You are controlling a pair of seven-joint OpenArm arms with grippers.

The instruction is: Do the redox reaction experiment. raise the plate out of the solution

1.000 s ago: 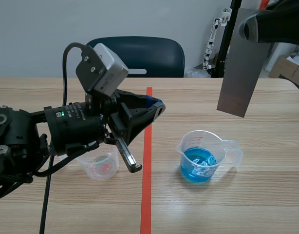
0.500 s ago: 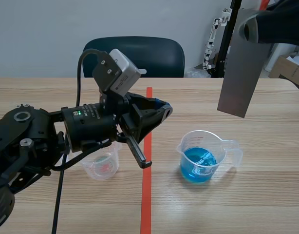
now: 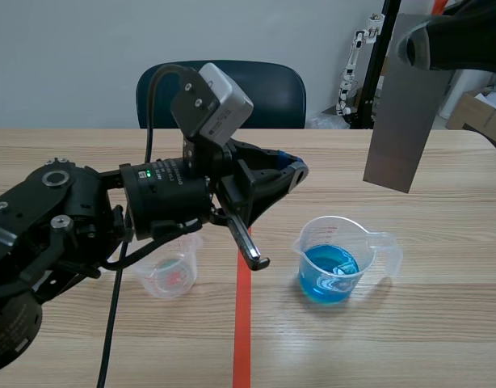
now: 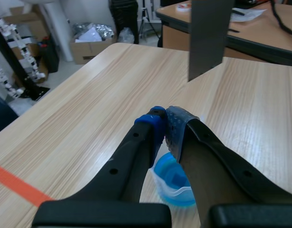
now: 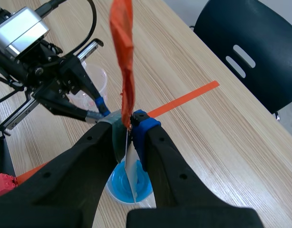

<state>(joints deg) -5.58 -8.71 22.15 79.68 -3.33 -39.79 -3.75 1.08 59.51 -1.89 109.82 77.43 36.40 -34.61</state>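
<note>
A grey metal plate (image 3: 400, 105) hangs in the air above and to the right of the clear beaker of blue solution (image 3: 332, 265), clear of the liquid. My right gripper (image 3: 416, 44) is shut on the plate's upper end. In the right wrist view the plate (image 5: 132, 176) shows edge-on between the fingers of that gripper (image 5: 129, 124), with an orange strip (image 5: 124, 45) rising past them and the beaker (image 5: 129, 187) below. My left gripper (image 3: 292, 170) is shut on nothing, held left of and above the beaker. In the left wrist view its fingertips (image 4: 165, 121) meet over the beaker (image 4: 172, 181).
A small clear cup (image 3: 170, 275) with a pink trace stands under the left arm, left of the orange-red tape line. A dark chair (image 3: 272, 93) stands behind the table. Boxes and a stand sit off the far right edge.
The left arm has swung to the right, bringing its shut gripper nearer the beaker. The plate stays held high with hardly any shift.
</note>
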